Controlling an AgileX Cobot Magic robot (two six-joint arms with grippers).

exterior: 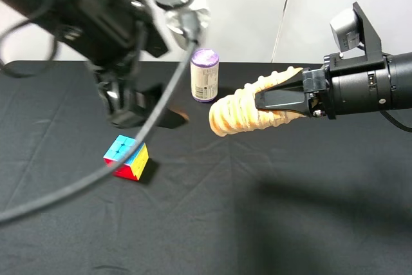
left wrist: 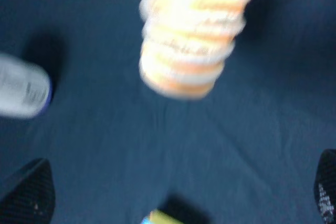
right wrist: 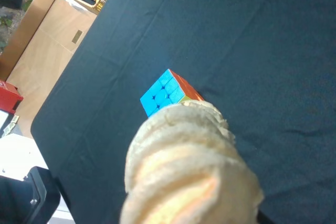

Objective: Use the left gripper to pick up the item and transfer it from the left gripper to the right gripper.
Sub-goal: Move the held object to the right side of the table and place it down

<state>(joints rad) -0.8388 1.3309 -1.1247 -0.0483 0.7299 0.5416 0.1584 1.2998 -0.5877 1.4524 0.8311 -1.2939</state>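
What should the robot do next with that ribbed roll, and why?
Probably draw the left gripper a little farther off. Its fingers are spread with nothing between them, while the right gripper is clamped on the item, held above the black cloth, so the handover looks done.

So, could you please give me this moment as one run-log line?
stage: transfer done | right tool: shut on item | left tool: open, empty | puzzle cube, can: on table

Bright overhead light, soft shadows on the black cloth (exterior: 212, 236) — left wrist view motion-blurred.
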